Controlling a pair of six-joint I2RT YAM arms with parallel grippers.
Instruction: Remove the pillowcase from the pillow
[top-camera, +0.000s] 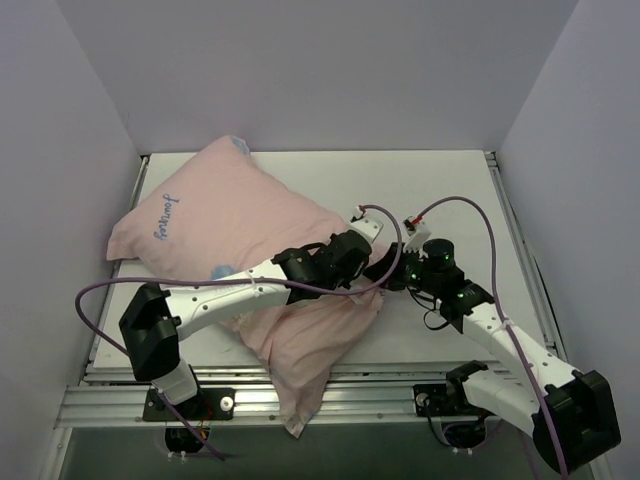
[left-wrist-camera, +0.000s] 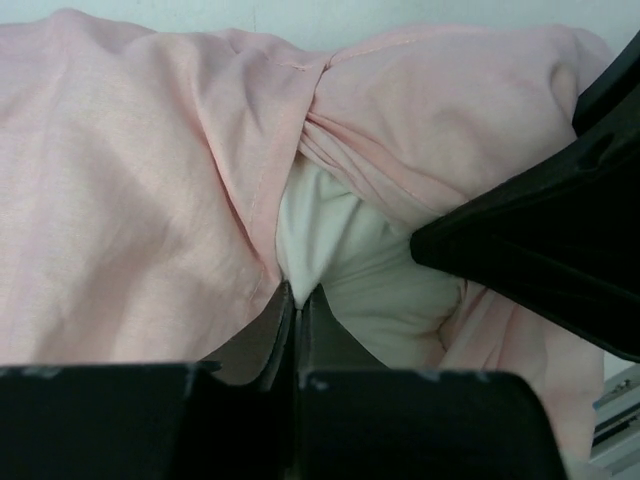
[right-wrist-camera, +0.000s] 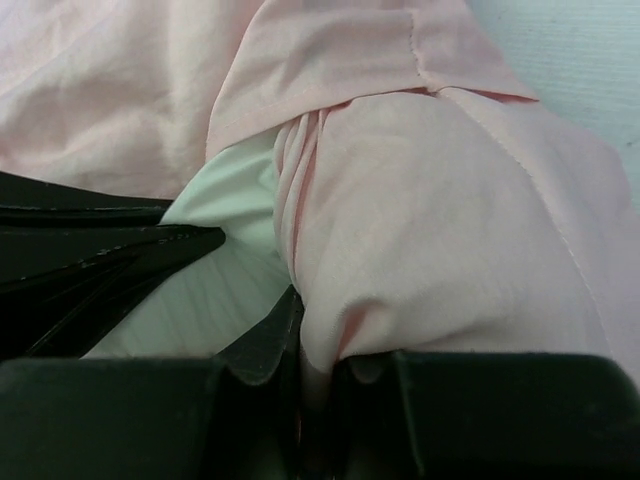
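Observation:
The pillowcase (top-camera: 220, 215) shows its pale pink side with blue script and covers most of the pillow on the table. At its open end on the right, the white pillow (left-wrist-camera: 370, 270) bulges out of the bunched pink fabric. My left gripper (top-camera: 378, 262) reaches across the pillow and is shut on a pinch of the white pillow (left-wrist-camera: 298, 292). My right gripper (top-camera: 398, 274) meets it from the right and is shut on a fold of the pillowcase (right-wrist-camera: 450, 230); the pillow (right-wrist-camera: 215, 290) shows to its left. The two grippers almost touch.
The white table (top-camera: 440, 180) is boxed in by pale walls on three sides. A metal rail (top-camera: 350, 400) runs along the front edge. A corner of the pink fabric (top-camera: 295, 420) hangs over that edge. Purple cables loop above both arms.

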